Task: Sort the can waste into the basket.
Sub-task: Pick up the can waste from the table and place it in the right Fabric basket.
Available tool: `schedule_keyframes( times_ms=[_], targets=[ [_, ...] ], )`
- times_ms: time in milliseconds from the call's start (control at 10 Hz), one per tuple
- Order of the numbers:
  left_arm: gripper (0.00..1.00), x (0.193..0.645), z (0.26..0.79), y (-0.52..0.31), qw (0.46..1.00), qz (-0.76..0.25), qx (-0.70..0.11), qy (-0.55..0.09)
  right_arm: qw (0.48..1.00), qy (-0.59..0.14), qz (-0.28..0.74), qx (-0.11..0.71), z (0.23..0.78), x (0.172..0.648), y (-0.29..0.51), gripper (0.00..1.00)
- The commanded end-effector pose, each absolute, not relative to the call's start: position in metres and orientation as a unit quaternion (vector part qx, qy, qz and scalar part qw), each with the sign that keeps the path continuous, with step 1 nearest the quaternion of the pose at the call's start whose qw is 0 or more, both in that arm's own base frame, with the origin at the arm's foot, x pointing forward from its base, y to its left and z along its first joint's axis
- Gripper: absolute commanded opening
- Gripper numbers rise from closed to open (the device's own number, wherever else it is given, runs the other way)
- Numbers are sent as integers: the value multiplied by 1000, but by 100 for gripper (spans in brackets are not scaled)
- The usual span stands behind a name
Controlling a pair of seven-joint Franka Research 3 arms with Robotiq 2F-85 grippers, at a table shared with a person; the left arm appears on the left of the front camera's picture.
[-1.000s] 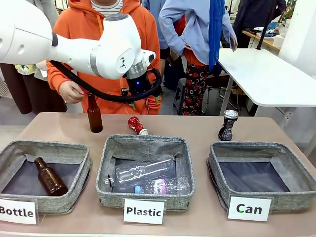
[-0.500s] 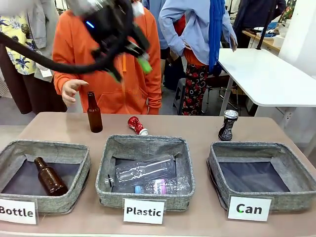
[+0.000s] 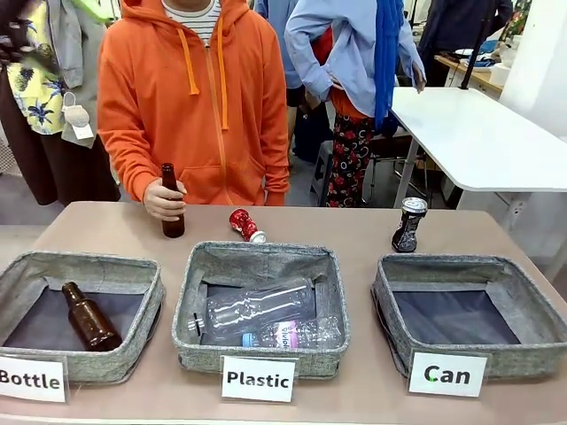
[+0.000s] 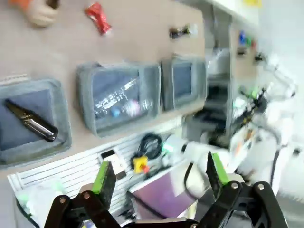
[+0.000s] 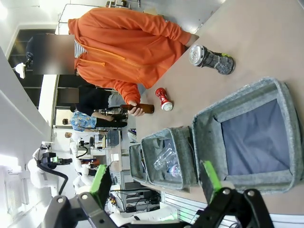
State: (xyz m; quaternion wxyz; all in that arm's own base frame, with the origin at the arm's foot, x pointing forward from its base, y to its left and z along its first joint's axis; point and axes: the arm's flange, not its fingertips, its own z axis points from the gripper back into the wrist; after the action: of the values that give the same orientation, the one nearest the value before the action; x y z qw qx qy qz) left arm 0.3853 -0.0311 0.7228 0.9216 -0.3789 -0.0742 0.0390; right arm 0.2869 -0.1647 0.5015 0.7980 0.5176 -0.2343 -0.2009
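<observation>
The red crushed can lies on the table behind the middle basket. The black-blue can stands upright behind the grey basket labelled "Can", whose dark floor is bare. High above the table, my left gripper is open and holds nothing; far below it are the red can, the dark can and the Can basket. My right gripper is also open and bare, well back from the black-blue can, the red can and the Can basket.
A person in an orange hoodie grips a standing brown bottle at the table's back, left of centre. The "Plastic" basket holds clear bottles. The "Bottle" basket holds one brown bottle. More people stand behind.
My left arm has swung up and away to the left from above the red can. The person's hand has closed on the standing bottle. Neither can has moved.
</observation>
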Motion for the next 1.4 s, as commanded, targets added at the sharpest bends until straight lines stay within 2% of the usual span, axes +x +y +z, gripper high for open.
schedule_keyframes(
  times_ms=[0, 200, 500, 600, 1000, 1300],
  targets=[
    [100, 354, 687, 31, 891, 173, -391, -152, 791, -249, -191, 526, 500, 288, -163, 100],
    [100, 308, 649, 86, 865, 139, -449, -173, 791, -249, -191, 526, 500, 288, -163, 100],
    [100, 251, 568, 156, 785, 230, -546, -178, 791, -249, -191, 526, 500, 288, -163, 100],
    [100, 232, 550, 164, 771, 230, -561, -194, 791, -249, -191, 526, 500, 288, -163, 100],
    [100, 219, 539, 164, 767, 249, -554, -209, 791, -249, -191, 526, 500, 288, -163, 100],
    [100, 212, 542, 162, 748, 226, -558, -278, 791, -249, -191, 526, 500, 288, -163, 100]
  ],
)
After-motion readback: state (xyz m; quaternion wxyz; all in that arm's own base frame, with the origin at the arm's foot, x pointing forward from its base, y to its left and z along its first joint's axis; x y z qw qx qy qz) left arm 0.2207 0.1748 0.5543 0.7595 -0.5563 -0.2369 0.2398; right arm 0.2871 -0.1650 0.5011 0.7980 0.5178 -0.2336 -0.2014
